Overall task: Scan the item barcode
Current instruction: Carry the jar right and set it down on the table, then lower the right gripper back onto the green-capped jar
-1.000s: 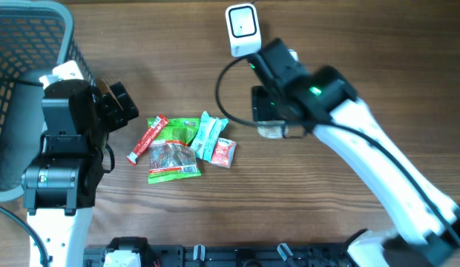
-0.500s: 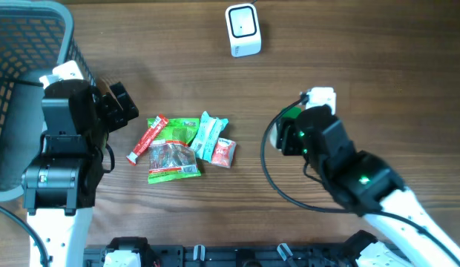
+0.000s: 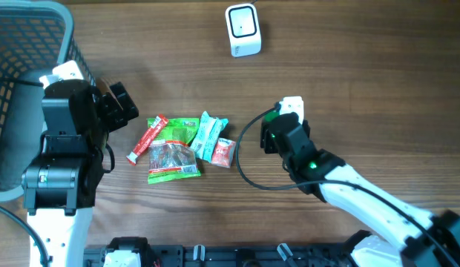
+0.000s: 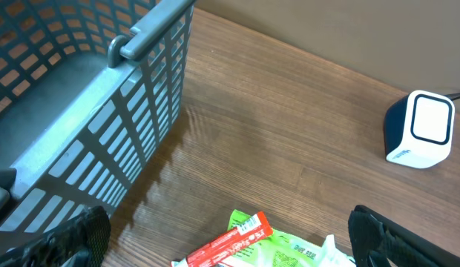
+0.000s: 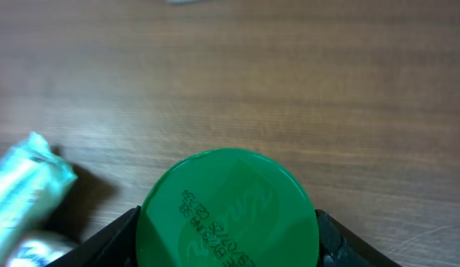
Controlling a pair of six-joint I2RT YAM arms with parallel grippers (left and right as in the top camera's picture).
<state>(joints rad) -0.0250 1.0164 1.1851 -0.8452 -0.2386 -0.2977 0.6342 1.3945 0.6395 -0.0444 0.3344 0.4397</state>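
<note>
A round green lid point(image 5: 228, 215) with printed date code fills the bottom of the right wrist view; it belongs to the item, and my right gripper point(image 5: 226, 241) is shut on it, a black finger on each side. From overhead the right gripper point(image 3: 279, 135) is at the table's middle, right of the snack pile, and the arm hides the item. The white barcode scanner point(image 3: 242, 30) stands at the far edge, also in the left wrist view as the scanner point(image 4: 420, 127). My left gripper point(image 3: 116, 104) stands open beside the basket with nothing in it.
A blue-grey mesh basket point(image 3: 30, 44) fills the far left corner. A pile of snack packets point(image 3: 182, 148) lies left of centre: a red stick point(image 4: 230, 241), green bags, a teal packet point(image 5: 26, 189). A black cable point(image 3: 248, 174) loops by the right arm.
The right arm has swung away from the scanner, down to the table's middle and then a little left toward the snack pile, the item still in its grip. The left arm has not moved.
</note>
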